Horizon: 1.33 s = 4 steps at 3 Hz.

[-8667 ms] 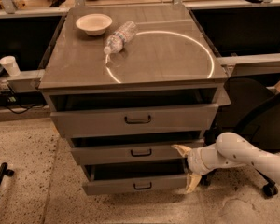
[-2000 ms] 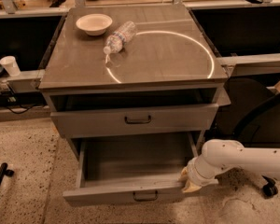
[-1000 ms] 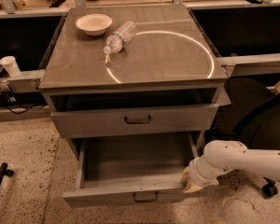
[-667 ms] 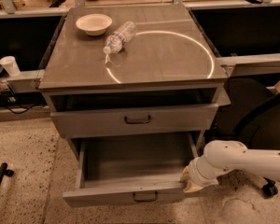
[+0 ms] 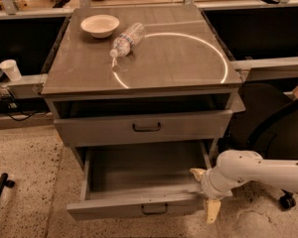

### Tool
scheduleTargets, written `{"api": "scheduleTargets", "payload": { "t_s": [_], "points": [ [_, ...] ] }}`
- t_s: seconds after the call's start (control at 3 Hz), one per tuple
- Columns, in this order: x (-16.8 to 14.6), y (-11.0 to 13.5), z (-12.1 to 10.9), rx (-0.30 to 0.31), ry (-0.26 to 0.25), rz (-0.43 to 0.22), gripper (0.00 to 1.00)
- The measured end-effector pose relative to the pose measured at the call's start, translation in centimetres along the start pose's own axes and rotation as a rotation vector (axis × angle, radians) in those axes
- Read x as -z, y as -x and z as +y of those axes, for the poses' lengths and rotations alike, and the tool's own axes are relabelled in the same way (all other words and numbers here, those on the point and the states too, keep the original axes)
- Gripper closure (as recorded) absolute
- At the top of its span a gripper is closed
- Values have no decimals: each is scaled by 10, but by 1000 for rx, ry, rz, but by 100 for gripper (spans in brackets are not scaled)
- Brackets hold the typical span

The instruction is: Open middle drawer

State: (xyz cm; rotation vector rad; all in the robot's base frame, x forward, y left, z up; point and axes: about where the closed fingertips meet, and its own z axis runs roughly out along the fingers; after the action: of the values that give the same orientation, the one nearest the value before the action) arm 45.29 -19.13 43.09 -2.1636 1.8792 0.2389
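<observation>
This looks like a lab or a workroom. A grey metal cabinet (image 5: pixel 179 68) with drawers stands in the middle on a hard, speckled floor (image 5: pixel 20 157). Long work benches (image 5: pixel 35 13) run behind it at 12 o'clock. A rolling chair (image 5: pixel 265 115) sits at 3 o'clock, and wires (image 5: pixel 14 116) hang at 9 o'clock. The robot's white gripper (image 5: pixel 206 192) is at 5 o'clock, by the open middle drawer (image 5: pixel 134 208).

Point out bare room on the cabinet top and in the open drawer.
Cabinet top: free right half inside the light ring; crowded back-left by bowl and bottle. Middle drawer tray: bare throughout; gripper sits at its front-right corner.
</observation>
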Motion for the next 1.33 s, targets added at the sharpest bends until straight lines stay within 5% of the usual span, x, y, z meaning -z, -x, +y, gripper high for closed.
{"api": "scheduleTargets", "payload": {
  "t_s": [0.33,0.67,1.0,1.33],
  "points": [
    [-5,3,15,-3,44,-4,19],
    [1,8,29,-3,66,7,50],
    [13,11,33,1,50,18,73],
    [28,13,39,7,26,25,85]
  ]
}}
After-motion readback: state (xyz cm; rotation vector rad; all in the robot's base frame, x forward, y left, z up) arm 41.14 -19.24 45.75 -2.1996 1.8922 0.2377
